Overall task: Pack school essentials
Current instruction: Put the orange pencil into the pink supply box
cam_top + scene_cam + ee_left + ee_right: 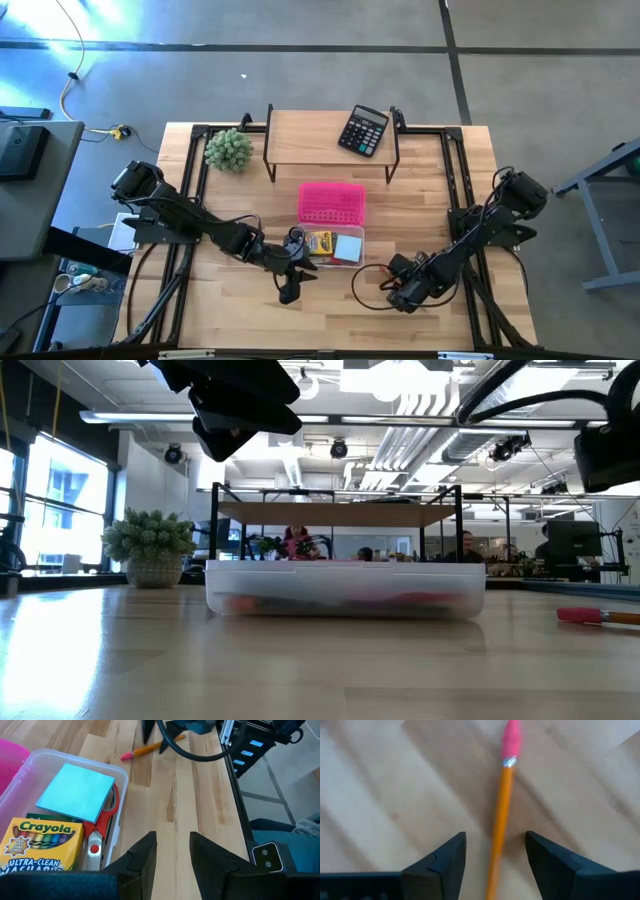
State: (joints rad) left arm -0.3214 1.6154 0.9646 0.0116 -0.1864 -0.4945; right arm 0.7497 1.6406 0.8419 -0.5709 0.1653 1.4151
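An orange pencil (pixel 500 820) with a pink eraser end (pixel 511 740) lies flat on the wooden table, right of the clear plastic box (pixel 352 262). My right gripper (pixel 495 855) points down over it, open, one finger on each side of the shaft and touching neither side. In the box lie a crayon box (pixel 40 845), a light-blue notepad (pixel 75 792) and red-handled scissors (pixel 100 825). My left gripper (pixel 172 855) hangs open and empty at the box's near left corner. The left wrist view also shows the pencil (pixel 150 749).
The clear box's open pink lid (pixel 331 203) sits just behind it. A wooden shelf at the far edge carries a black calculator (pixel 363 130), and a fuzzy green plant (pixel 228 150) stands to its left. My right arm's black cable loops above the table by my right gripper (pixel 365 285).
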